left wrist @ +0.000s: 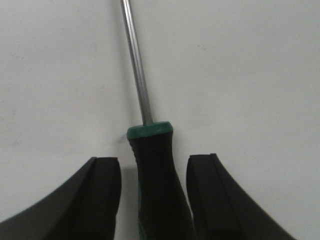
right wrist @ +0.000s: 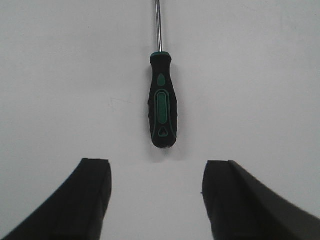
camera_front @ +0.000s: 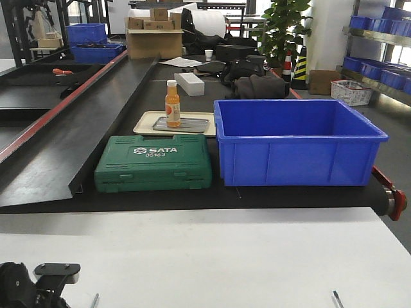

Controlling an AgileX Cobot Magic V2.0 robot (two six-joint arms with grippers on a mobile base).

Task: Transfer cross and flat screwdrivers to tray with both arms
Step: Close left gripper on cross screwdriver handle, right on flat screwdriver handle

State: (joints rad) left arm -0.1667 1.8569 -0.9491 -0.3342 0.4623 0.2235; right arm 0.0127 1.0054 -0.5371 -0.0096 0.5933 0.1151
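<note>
Screwdrivers: both lie flat on white table (camera_front: 225,256), well apart from tray. L screwdriver (left wrist: 149,150): handle sits between fingers of L claw (left wrist: 154,165), jaws apart, gap each side, shaft pointing away. Beyond table: green case (camera_front: 153,162). Behind it the tray (camera_front: 196,124) rests on a cream tray (camera_front: 144,124), w/ orange bottle (camera_front: 172,102) upright on it. Blue bin (camera_front: 295,144) to the R. R screwdriver (right wrist: 162,107): lies just ahead of R claw (right wrist: 157,167), jaws wide apart, holding nothing.
</note>
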